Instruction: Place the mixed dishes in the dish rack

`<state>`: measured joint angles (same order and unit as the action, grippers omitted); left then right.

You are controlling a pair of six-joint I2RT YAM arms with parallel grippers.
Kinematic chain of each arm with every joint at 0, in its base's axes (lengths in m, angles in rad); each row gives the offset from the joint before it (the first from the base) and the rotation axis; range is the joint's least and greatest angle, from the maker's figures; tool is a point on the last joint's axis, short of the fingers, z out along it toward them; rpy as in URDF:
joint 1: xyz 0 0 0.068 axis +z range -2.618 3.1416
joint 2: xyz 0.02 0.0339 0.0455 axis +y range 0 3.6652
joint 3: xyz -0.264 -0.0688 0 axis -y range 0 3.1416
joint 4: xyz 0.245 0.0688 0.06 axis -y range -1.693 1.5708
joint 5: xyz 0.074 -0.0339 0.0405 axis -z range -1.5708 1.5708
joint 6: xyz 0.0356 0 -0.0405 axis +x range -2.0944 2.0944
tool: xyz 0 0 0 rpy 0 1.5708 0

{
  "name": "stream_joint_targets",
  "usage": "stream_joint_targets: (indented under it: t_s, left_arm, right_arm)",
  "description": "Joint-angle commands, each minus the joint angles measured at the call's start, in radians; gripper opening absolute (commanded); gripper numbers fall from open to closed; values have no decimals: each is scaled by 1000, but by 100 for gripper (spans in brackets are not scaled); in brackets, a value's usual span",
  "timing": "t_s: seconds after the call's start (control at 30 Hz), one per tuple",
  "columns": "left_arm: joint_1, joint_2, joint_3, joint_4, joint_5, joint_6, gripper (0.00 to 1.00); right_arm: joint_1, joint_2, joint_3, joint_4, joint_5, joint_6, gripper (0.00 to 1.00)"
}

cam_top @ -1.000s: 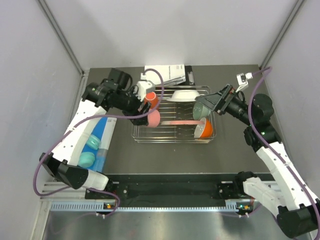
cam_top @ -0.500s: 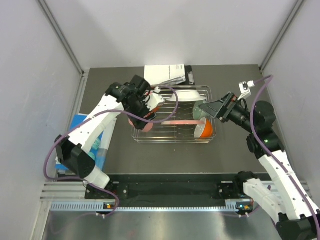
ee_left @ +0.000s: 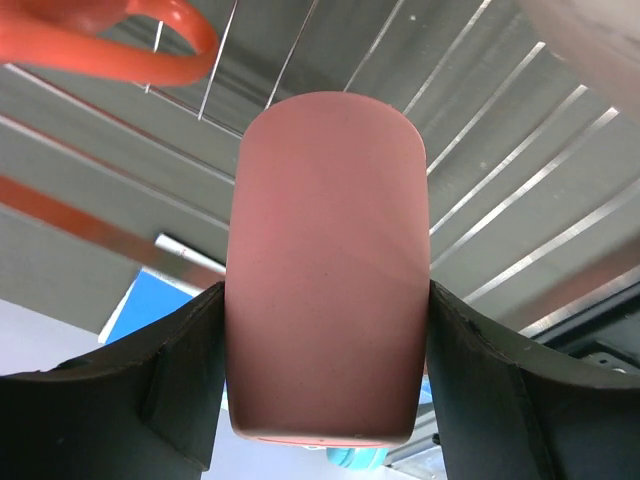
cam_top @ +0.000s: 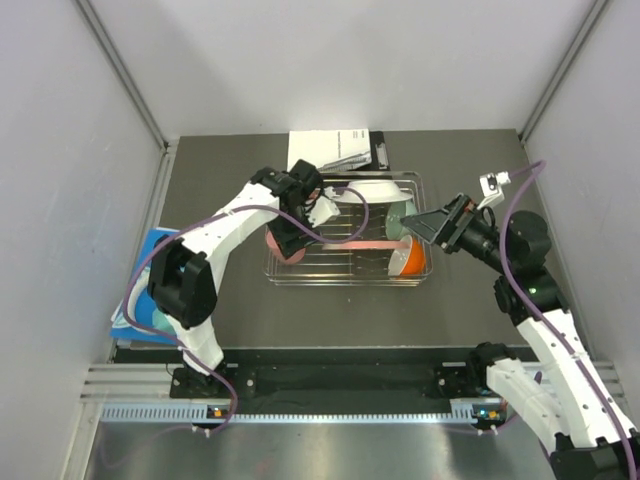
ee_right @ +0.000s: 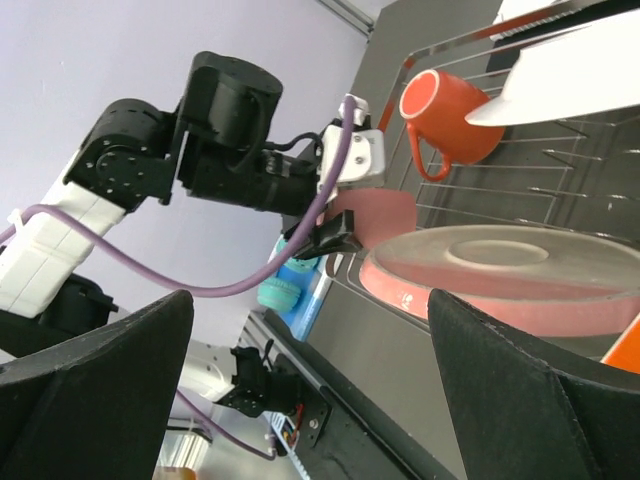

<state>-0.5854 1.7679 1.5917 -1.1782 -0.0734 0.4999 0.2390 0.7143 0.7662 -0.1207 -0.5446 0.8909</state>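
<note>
My left gripper (cam_top: 288, 243) is shut on the small pink cup (ee_left: 325, 270), one finger on each side, above the left end of the dish rack (cam_top: 340, 281). The cup lies sideways over the rack wires (ee_left: 500, 150), near the orange mug's handle (ee_left: 150, 45). The rack holds the orange mug (ee_right: 448, 118), the pale pink plate (ee_right: 510, 275), a white dish (cam_top: 368, 188), the mint-green bowl (cam_top: 398, 222) and the orange bowl (cam_top: 408, 258). My right gripper (cam_top: 427, 227) is open and empty beside the rack's right end, just clear of the mint-green bowl.
A blue sheet (cam_top: 150, 265) with small teal pieces (ee_right: 290, 285) lies at the table's left edge, partly under the left arm. White printed paper on a black board (cam_top: 330, 150) lies behind the rack. Grey walls close in both sides.
The left arm has moved down and lowered the pink cup over the rack's left end. The right gripper has dropped slightly, staying beside the mint-green bowl.
</note>
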Motion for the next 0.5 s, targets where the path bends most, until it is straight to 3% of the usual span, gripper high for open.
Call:
stream_joint_targets:
  t_s: [0.0,0.33,0.43,0.47]
  left_arm:
    - [-4,13,-27,78,-52,17,0]
    - [-13,65,-72,140,-65,-12,0]
    - [-13,73,-75,144,-57,-23,8]
    - [-16,74,-75,149,-54,-27,15]
  right_arm:
    - [-26,-33,-5,15,-15,-9,100]
    - [-40,-39,-27,23,-32,-7,100]
    - [-40,-41,-28,21,-34,-9,100]
    - [-41,-41,-27,21,-34,-9,100]
